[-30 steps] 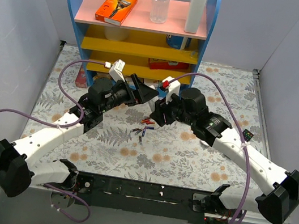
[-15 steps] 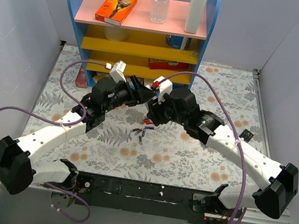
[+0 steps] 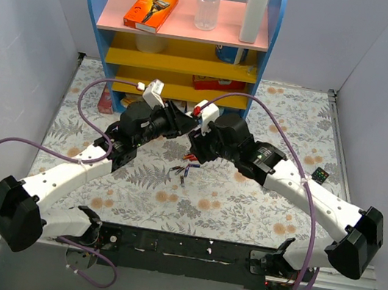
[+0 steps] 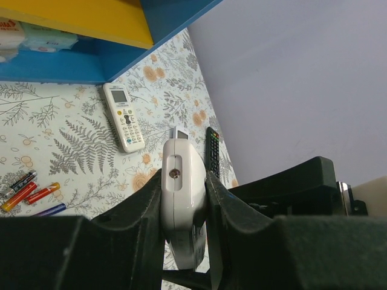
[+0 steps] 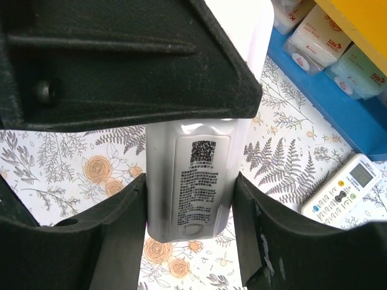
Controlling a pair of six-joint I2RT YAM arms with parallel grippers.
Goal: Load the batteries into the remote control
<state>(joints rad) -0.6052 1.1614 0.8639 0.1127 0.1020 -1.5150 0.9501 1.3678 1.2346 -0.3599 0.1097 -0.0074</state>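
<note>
The remote control [image 5: 190, 181], a slim white bar, hangs in the air above the table with its labelled back toward the right wrist camera. My right gripper [image 5: 190, 202] is shut on its lower end, a finger on each side. My left gripper [image 4: 183, 196] is shut on its broad faces, between which the remote control [image 4: 180, 175] shows a small screw. In the top view the left gripper [image 3: 180, 123] and right gripper [image 3: 197, 136] meet over the table's middle and hide the remote. The batteries [image 3: 184, 166], red, blue and dark, lie loose on the cloth just in front of them, with some batteries [image 4: 30, 192] also in the left wrist view.
A shorter white remote with buttons [image 4: 124, 116] lies near the blue and yellow shelf [image 3: 181, 46]. A small black remote [image 3: 320, 174] lies at the right edge. An orange razor box [image 3: 151, 8] and two bottles stand on the shelf's top board.
My left gripper's jaws have closed onto the remote. My right arm has shifted slightly left, still holding the remote.
</note>
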